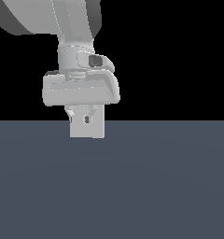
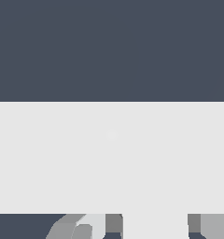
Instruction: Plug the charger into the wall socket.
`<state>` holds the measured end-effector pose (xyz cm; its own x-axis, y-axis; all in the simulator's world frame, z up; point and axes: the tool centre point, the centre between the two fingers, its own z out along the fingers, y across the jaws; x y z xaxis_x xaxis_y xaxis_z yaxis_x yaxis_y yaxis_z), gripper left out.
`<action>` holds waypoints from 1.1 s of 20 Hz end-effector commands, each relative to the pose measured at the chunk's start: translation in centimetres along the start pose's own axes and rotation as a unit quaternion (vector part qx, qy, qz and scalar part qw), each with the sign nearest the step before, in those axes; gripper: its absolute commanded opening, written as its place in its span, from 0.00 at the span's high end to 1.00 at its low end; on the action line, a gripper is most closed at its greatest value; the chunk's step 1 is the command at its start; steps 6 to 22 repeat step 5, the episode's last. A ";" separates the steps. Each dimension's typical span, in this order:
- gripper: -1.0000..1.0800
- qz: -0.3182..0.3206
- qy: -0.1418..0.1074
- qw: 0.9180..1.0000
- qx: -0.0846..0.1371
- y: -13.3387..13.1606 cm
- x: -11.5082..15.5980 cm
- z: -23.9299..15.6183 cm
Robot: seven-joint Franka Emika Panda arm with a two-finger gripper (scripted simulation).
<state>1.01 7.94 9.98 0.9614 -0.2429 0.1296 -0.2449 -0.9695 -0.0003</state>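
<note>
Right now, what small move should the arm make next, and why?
Probably ease the pincer slowly forward toward the wall socket. It looks shut on the charger, the socket's face spans the wrist view close ahead, and the charger seems not yet seated.

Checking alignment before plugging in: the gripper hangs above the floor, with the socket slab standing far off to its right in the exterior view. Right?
No. The exterior view shows the socket slab directly behind the gripper, not far off to its right. The gripper does hang above the floor.
</note>
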 end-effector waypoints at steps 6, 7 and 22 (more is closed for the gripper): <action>1.00 0.000 0.000 1.000 0.000 0.0 0.4 0.0; 1.00 0.000 0.000 1.000 0.000 0.0 0.4 0.0; 1.00 0.000 0.000 1.000 0.000 0.0 0.4 0.0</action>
